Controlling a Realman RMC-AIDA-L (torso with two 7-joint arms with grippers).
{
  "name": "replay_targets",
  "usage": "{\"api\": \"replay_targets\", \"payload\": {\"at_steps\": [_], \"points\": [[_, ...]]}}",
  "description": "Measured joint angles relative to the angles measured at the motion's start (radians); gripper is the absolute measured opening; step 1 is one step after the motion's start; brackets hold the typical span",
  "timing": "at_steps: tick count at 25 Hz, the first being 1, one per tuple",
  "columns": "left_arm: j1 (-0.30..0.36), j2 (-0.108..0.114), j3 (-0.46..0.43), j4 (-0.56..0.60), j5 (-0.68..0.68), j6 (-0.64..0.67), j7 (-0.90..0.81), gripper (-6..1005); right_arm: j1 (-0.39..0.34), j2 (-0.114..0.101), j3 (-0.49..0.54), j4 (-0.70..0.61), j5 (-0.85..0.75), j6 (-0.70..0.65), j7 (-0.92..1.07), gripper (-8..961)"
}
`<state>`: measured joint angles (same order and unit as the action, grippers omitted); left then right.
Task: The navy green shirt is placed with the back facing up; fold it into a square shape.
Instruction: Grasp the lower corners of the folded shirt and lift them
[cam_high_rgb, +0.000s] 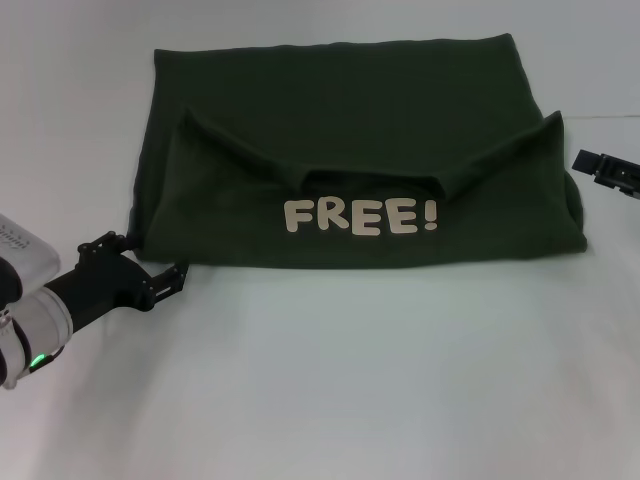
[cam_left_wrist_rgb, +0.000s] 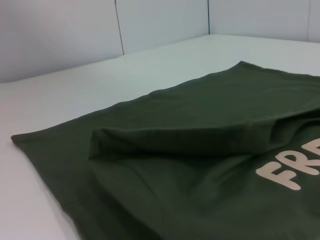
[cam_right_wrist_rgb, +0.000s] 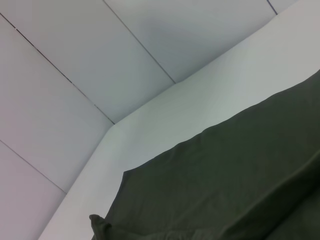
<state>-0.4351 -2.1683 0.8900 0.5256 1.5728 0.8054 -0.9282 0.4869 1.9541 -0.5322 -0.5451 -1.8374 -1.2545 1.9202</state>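
My left gripper (cam_high_rgb: 170, 277) low at navy green shirt (cam_high_rgb: 350, 130) corner for next fold; jaws open. Right gripper (cam_high_rgb: 600, 168) beside opposite edge, jaw state unclear.

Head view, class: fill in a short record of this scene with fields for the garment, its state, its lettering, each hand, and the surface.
garment: navy green shirt
state: folded over once, near half lying on far half, sleeves tucked inward
lettering: cream "FREE!" facing up
left hand: at the shirt's near left corner, low on the table
right hand: just off the shirt's right edge
surface: white table
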Motion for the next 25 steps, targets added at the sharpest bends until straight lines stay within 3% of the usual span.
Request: {"api": "replay_targets", "payload": {"at_steps": [14,19,22,25], "points": [[-0.017,0.002,0.037,-0.013,0.004,-0.022,-0.001,756,-0.006,0.000,0.000,0.002,0.001,0.011,-0.001,687],[-0.015,0.001,0.029,-0.002,-0.006,-0.049,-0.023,706,-0.005,0.000,0.001,0.002,0.001,0.012,0.000,687],[-0.019,0.001,0.030,-0.001,-0.006,-0.072,-0.026,504,-0.005,0.000,0.002,0.002,0.001,0.011,0.001,686],[-0.021,0.001,0.032,-0.001,-0.005,-0.084,-0.026,440,-0.005,0.000,0.002,0.002,0.001,0.010,0.001,686]]}}
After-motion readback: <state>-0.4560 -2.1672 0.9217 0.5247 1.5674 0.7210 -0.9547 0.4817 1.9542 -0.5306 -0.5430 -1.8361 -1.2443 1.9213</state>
